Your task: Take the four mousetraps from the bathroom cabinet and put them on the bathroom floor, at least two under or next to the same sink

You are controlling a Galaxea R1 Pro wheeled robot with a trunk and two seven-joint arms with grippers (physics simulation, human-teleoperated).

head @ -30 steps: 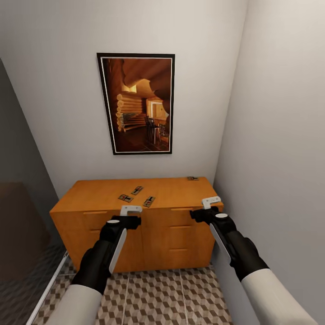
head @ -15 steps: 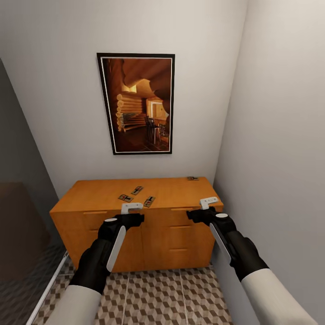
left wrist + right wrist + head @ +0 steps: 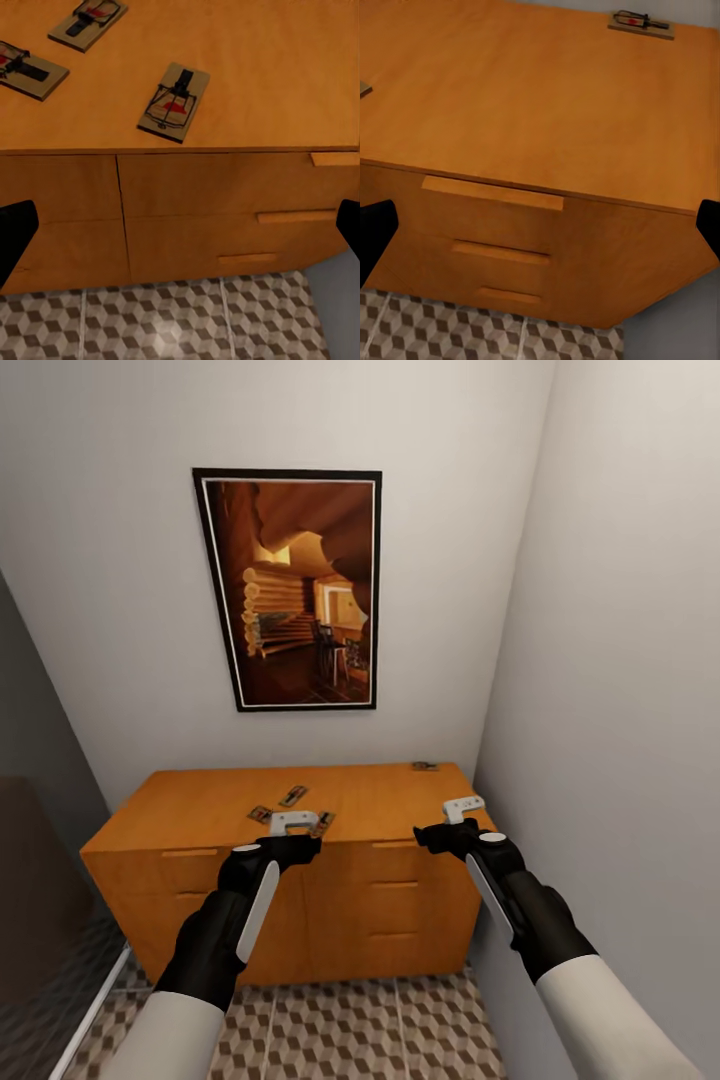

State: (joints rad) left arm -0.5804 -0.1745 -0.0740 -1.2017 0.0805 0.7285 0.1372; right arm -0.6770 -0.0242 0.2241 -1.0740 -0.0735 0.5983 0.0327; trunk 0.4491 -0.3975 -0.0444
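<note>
Three mousetraps (image 3: pixel 174 103) cluster on cabinet (image 3: pixel 200 805) top just beyond your left gripper (image 3: pixel 292 822); fourth at far right corner. Nearest trap's long axis runs near-to-far. Both grippers wide open, empty; left nearer.

The cabinet (image 3: pixel 350 810) stands on the tiled floor (image 3: pixel 330 1030); four mousetraps (image 3: pixel 174 102) lie on its top, one far back right.

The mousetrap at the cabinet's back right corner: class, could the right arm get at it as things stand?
Probably yes. That mousetrap lies alone on the cabinet top, nothing between it and the open right gripper at the front edge; only the side wall stands close.
</note>
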